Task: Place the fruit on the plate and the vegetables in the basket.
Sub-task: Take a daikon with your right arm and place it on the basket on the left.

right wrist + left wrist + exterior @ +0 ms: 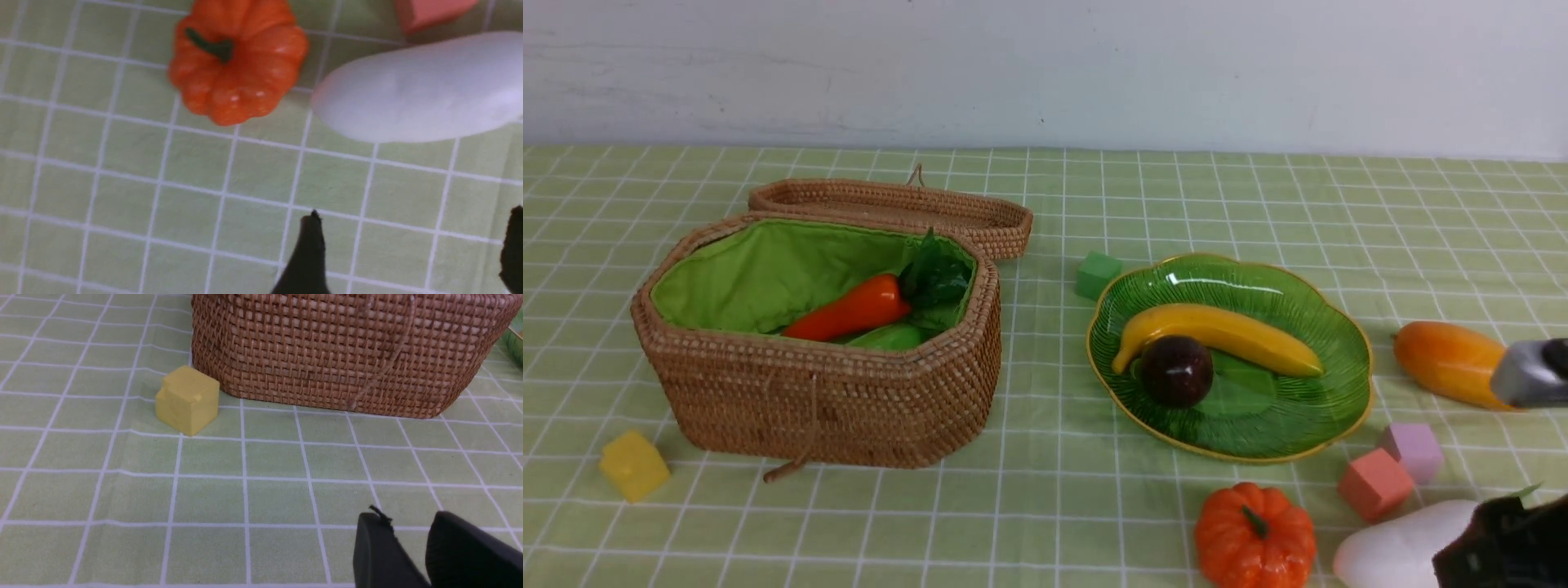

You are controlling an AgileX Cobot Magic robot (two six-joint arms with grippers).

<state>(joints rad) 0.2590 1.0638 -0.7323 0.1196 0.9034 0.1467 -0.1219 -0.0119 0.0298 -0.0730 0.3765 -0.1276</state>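
Right gripper (pixel 410 245) wide open, left gripper (pixel 402 514) slightly parted

Open cloth between basket (pixel 825 392) and plate (pixel 1290 425), with the green cube (pixel 1098 275) toward the far end.

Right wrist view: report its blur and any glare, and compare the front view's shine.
Right wrist view: soft overall, gripper fingertips dark and blurred, small highlights on the pumpkin; front view: mostly crisp, bright glare on the green dish, the right gripper smeared at the edge.
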